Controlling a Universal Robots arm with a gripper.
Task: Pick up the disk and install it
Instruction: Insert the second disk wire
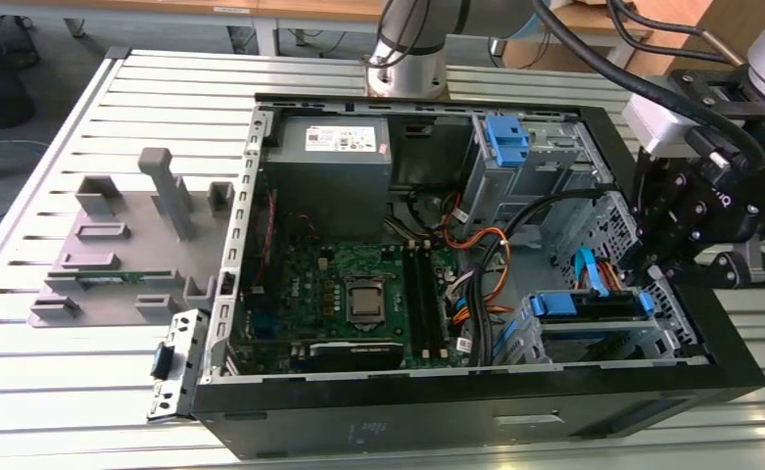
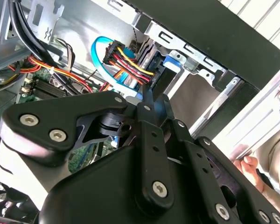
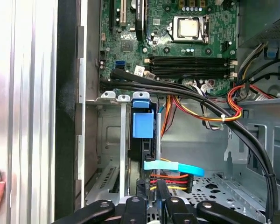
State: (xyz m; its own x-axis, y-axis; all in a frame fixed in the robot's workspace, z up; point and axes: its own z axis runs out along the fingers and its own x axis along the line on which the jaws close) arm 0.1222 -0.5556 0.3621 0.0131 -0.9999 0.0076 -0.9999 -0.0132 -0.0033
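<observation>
the disk (image 3: 141, 140) sits edge-up in the drive bay (image 3: 113, 154) at the near right corner of the open computer case (image 1: 487, 397) in the exterior view. its blue rail tab (image 3: 143, 122) faces the motherboard (image 3: 177, 42). in the exterior view the blue rail (image 1: 578, 305) shows across the top of the bay, so the drive looks already seated or close to it; that is my judgement.

the gripper (image 3: 150, 193) hangs at the cable end of the disk, fingertips just beside the data and power plugs (image 3: 170, 179). in the second wrist view the fingers (image 2: 154, 100) come to a narrow point at the connector cluster (image 2: 130, 65), nearly closed. i cannot tell whether they pinch the drive edge, a plug, or nothing.

to do this step well: stay square to the bay slot, push along the rails only, no sideways load on the plugs. keep the blue sata cable (image 3: 172, 167) and the orange, red and yellow wires (image 2: 79, 77) out of the pinch. the thick black cable bundle (image 3: 214, 105) runs close by on the motherboard side; snag risk.

a person's hand (image 2: 252, 168) rests near the case's outer wall, apart from the gripper.

the power supply (image 1: 336, 166) sits at the far end of the case, well apart from the work.
</observation>
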